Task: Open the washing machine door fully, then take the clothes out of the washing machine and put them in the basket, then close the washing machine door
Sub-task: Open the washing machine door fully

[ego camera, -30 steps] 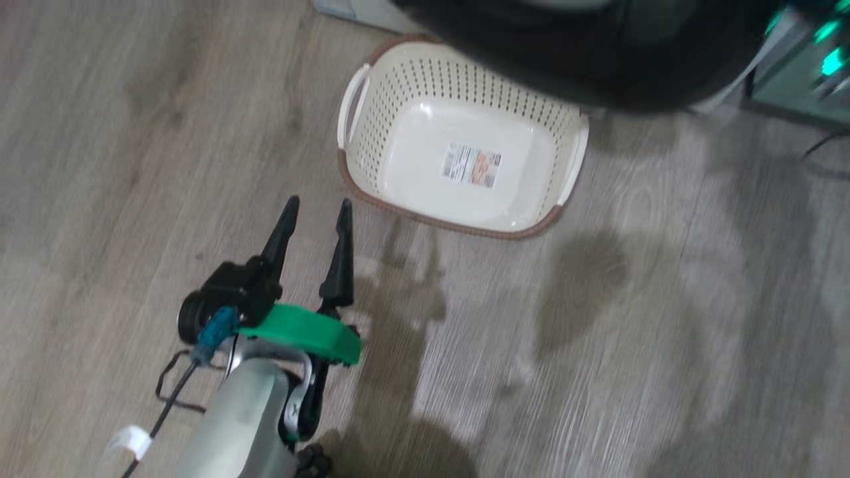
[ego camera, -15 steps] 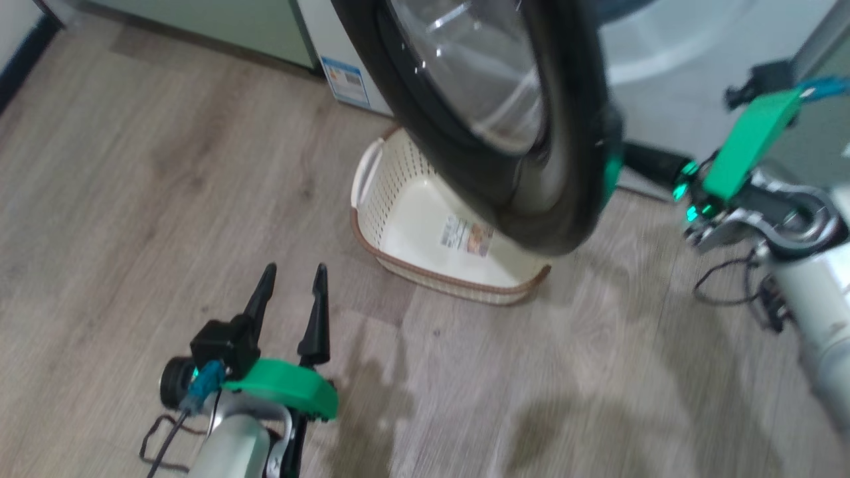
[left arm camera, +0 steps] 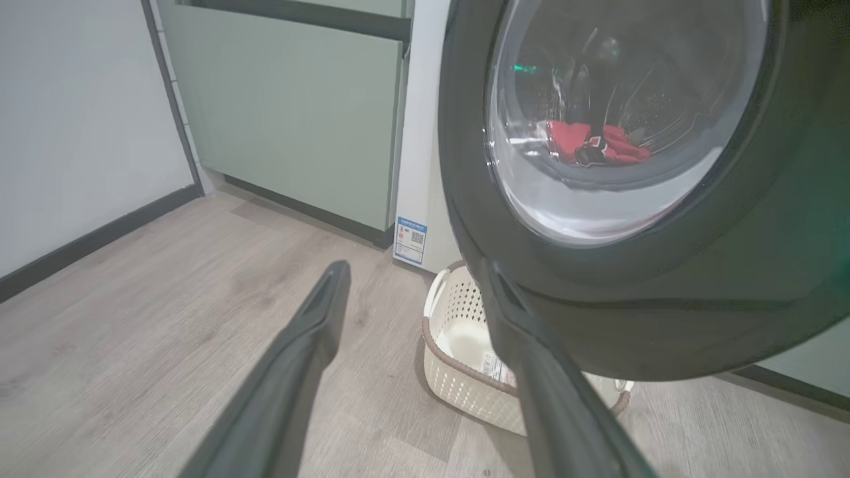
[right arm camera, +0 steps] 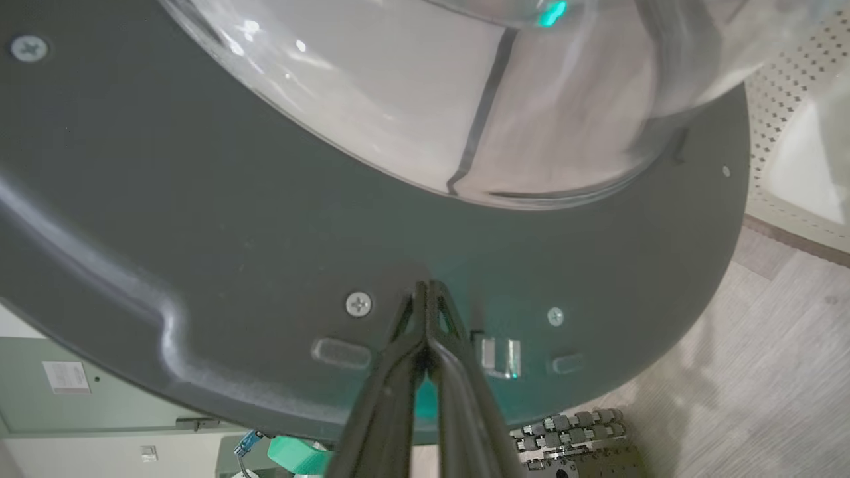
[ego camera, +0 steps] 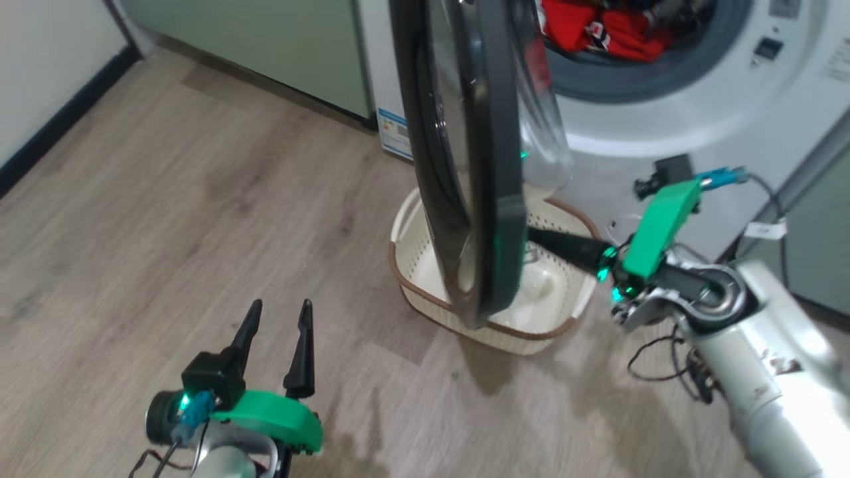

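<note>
Black-framed washing machine door, ajar above cream basket.
Jaws: right gripper closed, tips on door; left gripper spread, empty.

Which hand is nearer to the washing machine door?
Right. The right hand, shut, has its tips against the inner frame of the washing machine door, near its lower edge. The left hand is open over the floor, well apart on the outer side.

Glossy black door frame, cream plastic basket, matt wood-grain floor.
</note>
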Robot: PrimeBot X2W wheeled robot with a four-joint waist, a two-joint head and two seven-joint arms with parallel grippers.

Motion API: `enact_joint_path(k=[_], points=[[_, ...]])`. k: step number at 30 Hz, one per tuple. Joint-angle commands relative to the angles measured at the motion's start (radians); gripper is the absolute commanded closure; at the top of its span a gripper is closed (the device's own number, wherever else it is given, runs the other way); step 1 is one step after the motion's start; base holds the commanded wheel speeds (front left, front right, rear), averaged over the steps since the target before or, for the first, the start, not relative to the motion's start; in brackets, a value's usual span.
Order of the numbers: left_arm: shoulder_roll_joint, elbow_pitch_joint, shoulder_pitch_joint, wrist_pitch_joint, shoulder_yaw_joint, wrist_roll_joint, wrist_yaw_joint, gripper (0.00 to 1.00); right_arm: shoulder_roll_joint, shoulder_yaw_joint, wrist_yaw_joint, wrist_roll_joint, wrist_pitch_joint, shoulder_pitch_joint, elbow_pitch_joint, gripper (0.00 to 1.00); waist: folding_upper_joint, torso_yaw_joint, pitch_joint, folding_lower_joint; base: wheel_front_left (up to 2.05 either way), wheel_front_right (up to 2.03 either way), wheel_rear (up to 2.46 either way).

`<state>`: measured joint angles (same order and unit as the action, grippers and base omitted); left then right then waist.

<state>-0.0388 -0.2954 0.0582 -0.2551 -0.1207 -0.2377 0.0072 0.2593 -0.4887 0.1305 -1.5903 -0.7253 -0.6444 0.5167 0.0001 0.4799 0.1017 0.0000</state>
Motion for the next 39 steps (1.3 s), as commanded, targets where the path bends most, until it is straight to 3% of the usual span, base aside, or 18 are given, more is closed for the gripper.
enact_joint_path(k=[1,8,14,21,28,29,31,33,34,39], points=[[-0.011,0.024,0.012,-0.007,0.038,0.009,-0.008,0.00,-0.026,-0.018,0.000,0.007,0.004,0.003,-0.030,1.00,-0.0001,0.028,-0.027,0.0000,0.00,0.00,0.00],[-0.011,0.028,0.015,-0.007,0.053,0.015,-0.012,0.00,-0.114,-0.049,0.000,0.019,0.015,0.002,-0.016,1.00,-0.0001,0.056,-0.039,0.0000,0.00,0.00,0.00],[-0.011,0.033,0.030,-0.007,0.046,-0.007,-0.008,0.00,-0.150,-0.082,0.000,0.039,0.030,-0.019,0.018,1.00,-0.0001,0.059,-0.037,0.0000,0.00,0.00,0.00],[-0.011,0.032,0.043,-0.007,0.048,-0.005,-0.002,0.00,-0.153,-0.089,0.000,0.039,0.055,-0.022,0.025,1.00,-0.0001,0.057,-0.046,0.0000,0.00,0.00,0.00],[-0.011,0.009,0.038,-0.007,0.069,0.025,-0.021,0.00,-0.134,-0.069,0.000,0.033,0.111,0.014,0.011,1.00,-0.0001,0.043,-0.080,0.0000,0.00,0.00,0.00],[-0.011,0.005,0.037,-0.007,0.073,0.032,-0.027,0.00,-0.130,-0.064,0.000,0.033,0.124,0.024,0.007,0.97,-0.0001,0.039,-0.087,0.0000,0.00,0.00,0.00],[-0.011,-0.004,0.035,-0.007,0.085,0.049,-0.040,0.00,-0.121,-0.056,0.000,0.032,0.145,0.045,-0.002,0.67,-0.0001,0.029,-0.099,0.0000,0.00,0.00,0.00],[-0.011,-0.007,0.035,-0.007,0.104,0.063,-0.049,0.00,-0.113,-0.051,0.000,0.035,0.167,0.059,-0.011,0.12,-0.0001,0.005,-0.103,0.0000,0.00,0.00,0.00],[-0.011,-0.008,0.037,-0.007,0.115,0.069,-0.054,0.00,-0.109,-0.049,0.000,0.035,0.176,0.066,-0.016,0.00,-0.0001,-0.007,-0.105,0.0000,0.00,0.00,0.00],[-0.011,-0.005,0.041,-0.007,0.174,0.091,-0.070,0.00,-0.084,-0.034,0.000,0.053,0.251,0.098,-0.051,0.00,-0.0001,-0.074,-0.115,0.0000,0.00,0.00,0.00]])
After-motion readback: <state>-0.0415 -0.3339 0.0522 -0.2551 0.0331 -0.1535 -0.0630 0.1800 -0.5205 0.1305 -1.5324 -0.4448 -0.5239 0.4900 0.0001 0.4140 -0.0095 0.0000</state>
